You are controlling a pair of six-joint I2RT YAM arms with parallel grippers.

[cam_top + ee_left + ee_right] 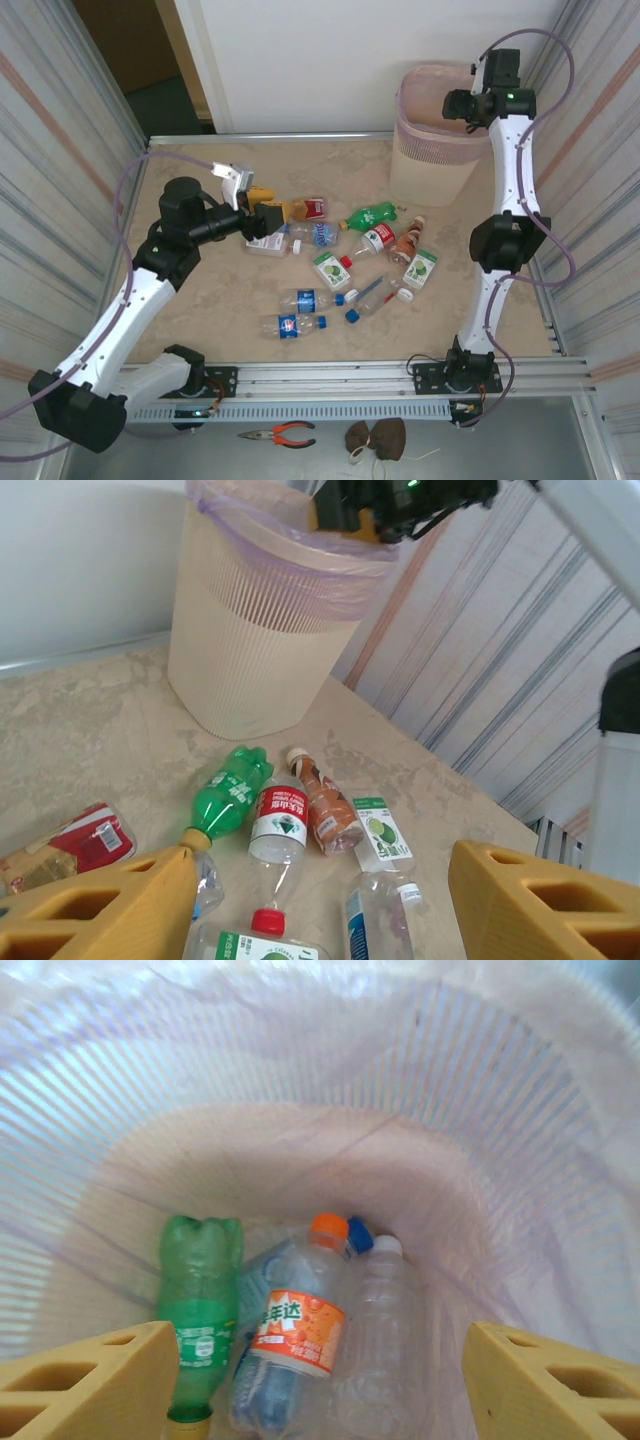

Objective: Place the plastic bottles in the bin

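Now, the pale pink slatted bin (432,150), lined with a clear bag, is seen at the far right of the mottled beige table (220,300). Just above its mouth the right gripper (320,1385) is held with jaws spread and empty. A ribbed green bottle (200,1310), an orange-capped bottle (298,1320) and a clear bottle (380,1330) are laid on the bin's floor below it. The left gripper (320,905), likewise parted and empty, is poised over the plastic bottles (330,270) scattered mid-table.
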